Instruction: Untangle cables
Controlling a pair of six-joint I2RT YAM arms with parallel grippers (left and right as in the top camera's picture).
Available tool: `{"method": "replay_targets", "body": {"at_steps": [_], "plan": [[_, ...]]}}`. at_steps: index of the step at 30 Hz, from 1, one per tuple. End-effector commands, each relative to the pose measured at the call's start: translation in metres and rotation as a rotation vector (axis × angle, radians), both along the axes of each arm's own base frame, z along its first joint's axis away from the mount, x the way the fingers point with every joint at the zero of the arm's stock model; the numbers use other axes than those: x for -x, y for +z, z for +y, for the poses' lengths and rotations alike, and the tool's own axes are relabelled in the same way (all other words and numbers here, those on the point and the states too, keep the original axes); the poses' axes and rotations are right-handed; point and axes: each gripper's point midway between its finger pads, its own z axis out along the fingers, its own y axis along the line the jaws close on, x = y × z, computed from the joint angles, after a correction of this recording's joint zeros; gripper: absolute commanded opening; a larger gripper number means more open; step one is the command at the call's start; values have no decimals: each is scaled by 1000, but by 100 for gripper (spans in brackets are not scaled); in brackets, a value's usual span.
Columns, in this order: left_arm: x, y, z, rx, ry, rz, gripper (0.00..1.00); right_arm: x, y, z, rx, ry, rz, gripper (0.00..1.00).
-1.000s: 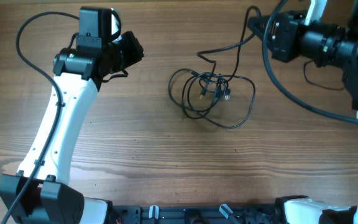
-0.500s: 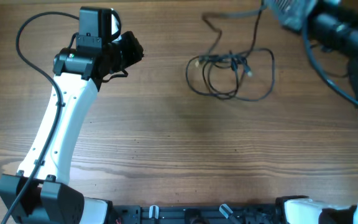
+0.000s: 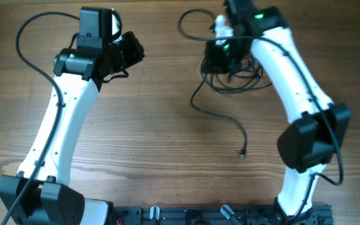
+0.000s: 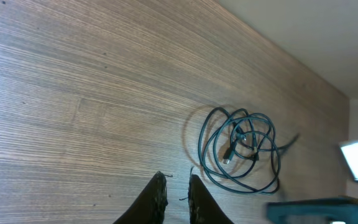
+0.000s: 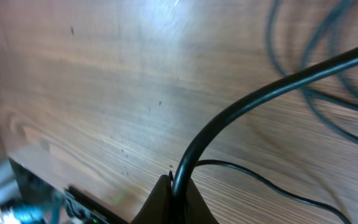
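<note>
Two arms work over a wooden table (image 3: 136,156).

1. Left arm (image 3: 61,125): it reaches from the near left corner toward the far left of the table. The left gripper (image 4: 176,194) has its fingers set with only a narrow slit between them and nothing in it. It is well apart from the cables, which lie further right.

2. Cables (image 3: 233,78): thin black cords bunched in overlapping loops on the far centre-right of the table. In the left wrist view the loops lie roughly round, with small connectors near the middle. One loose strand leaves the bunch on its left side, curves toward the near edge and ends in a plug (image 3: 242,155) lying alone on bare wood.

3. Right arm (image 3: 292,75): it stretches from the near right corner across to the far centre, its wrist directly over the bunch. The right gripper (image 5: 174,183) is closed on one black cord, which rises from between its fingertips and arcs away up to the right. More loops show blurred behind it.
</note>
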Motion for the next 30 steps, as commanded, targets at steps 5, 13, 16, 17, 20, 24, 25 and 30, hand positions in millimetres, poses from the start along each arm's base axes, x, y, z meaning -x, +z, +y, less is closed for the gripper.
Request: {"method": "replay_targets", "body": {"at_steps": [5,13,16,17,20,24,25,30], "plan": [[-3,-4,4,-38,9,-5,16,32,33,53,-199,311,-101,4],[-3,-4,4,-38,9,-5,16,23,153,21,-73,309,-532,4],[-3,-4,4,-38,9,-5,16,23,184,-12,56,192,-642,4],[-3,-4,4,-38,9,-5,16,23,189,-24,109,152,-663,4],[-3,-4,4,-38,9,-5,16,19,187,-50,248,81,-672,4],[-3,-4,4,-38,9,-4,16,22,168,-77,399,27,-598,4],[-2,-4,4,-39,9,-2,16,24,164,-78,406,34,-578,4],[-2,-5,4,-39,9,2,16,35,137,-86,459,18,-446,4]]}}
